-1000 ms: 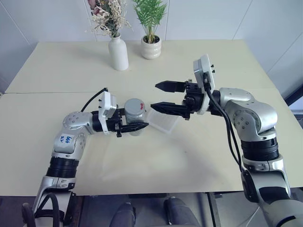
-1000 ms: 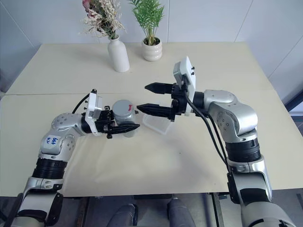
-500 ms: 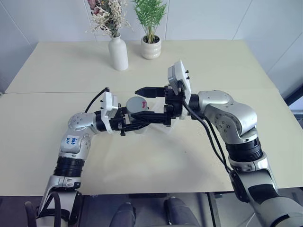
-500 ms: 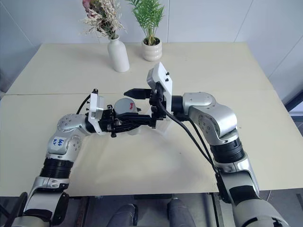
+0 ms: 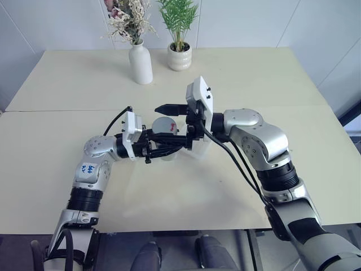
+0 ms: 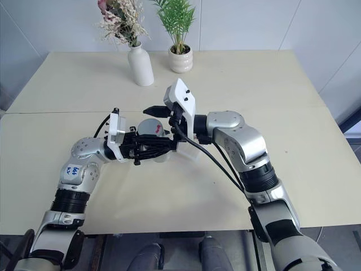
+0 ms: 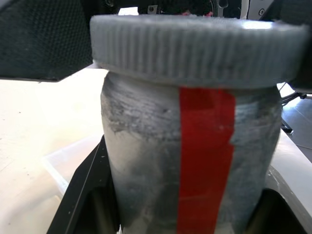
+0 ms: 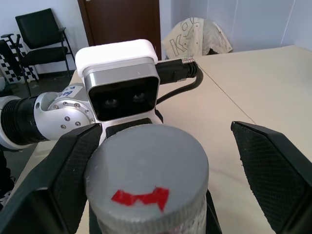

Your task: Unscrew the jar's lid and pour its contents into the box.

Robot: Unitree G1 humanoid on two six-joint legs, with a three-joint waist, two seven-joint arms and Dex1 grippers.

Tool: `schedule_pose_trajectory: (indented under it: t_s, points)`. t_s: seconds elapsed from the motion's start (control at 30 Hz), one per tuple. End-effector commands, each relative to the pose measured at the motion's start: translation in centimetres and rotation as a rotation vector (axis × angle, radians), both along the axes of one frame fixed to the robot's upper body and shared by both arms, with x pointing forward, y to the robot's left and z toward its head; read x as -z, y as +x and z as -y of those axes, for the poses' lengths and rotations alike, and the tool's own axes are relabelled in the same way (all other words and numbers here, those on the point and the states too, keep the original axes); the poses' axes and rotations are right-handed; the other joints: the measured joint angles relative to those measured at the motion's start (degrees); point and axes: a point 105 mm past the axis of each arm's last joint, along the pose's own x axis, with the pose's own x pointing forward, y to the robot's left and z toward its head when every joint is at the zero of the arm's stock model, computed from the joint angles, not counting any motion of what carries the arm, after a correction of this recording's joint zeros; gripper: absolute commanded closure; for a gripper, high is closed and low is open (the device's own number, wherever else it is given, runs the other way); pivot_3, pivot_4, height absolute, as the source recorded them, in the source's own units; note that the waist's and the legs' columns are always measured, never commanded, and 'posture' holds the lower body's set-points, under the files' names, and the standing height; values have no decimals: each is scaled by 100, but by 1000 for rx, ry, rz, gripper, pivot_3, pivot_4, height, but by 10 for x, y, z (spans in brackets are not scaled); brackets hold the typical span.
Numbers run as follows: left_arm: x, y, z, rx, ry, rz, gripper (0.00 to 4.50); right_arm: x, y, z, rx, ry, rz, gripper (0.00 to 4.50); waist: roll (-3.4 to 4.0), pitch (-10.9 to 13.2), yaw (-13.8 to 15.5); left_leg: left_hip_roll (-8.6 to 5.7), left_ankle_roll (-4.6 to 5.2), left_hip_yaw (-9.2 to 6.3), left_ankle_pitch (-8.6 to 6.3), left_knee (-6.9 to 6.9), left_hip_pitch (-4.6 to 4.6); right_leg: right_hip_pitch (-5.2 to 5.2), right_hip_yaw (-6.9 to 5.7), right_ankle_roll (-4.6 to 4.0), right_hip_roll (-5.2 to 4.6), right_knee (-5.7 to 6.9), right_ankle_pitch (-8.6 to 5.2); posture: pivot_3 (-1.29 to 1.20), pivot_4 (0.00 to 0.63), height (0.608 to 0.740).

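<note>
Since the earlier frame, right gripper [image 5: 169,120] has swung in from the robot's right and now brackets the lid [image 8: 146,181], its fingers [image 8: 273,170] spread wide, one on either side of the cap and not yet touching it. Left gripper [image 5: 163,148] is clenched on the jar [image 7: 190,161], holding it upright above the desk [image 5: 84,73]; the red mark on the jar's side faces the left wrist camera. Step in hand, as judged: closing on the lid to unscrew it. To do this well, the right fingers should centre on the ribbed rim, close squarely, then twist while the left grip resists rotation. The box [image 5: 204,148] lies on the desk just to the right of the jar, partly hidden by the right wrist. A white vase [image 5: 141,65] and a plant pot [image 5: 179,57] stand well apart at the far edge; nothing obstructs the twist.
</note>
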Motion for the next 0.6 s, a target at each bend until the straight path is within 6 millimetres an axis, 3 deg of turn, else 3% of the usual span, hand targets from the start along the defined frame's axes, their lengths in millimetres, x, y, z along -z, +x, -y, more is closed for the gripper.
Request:
schedule_pose_trajectory:
  t_s: [0.03, 0.6]
  points:
    - [-5, -4, 1, 24, 5, 28, 2154, -18, 1, 3, 10, 36, 61, 44, 0, 0, 0, 0, 0, 0, 0, 0, 0, 0, 0, 0, 0, 0, 0, 0, 150, 740]
    - [-6, -4, -3, 6, -1, 25, 2154, -23, 4, 28, 39, 40, 57, 44, 0, 0, 1, 1, 0, 0, 0, 0, 0, 0, -1, 0, 1, 1, 0, 0, 150, 740]
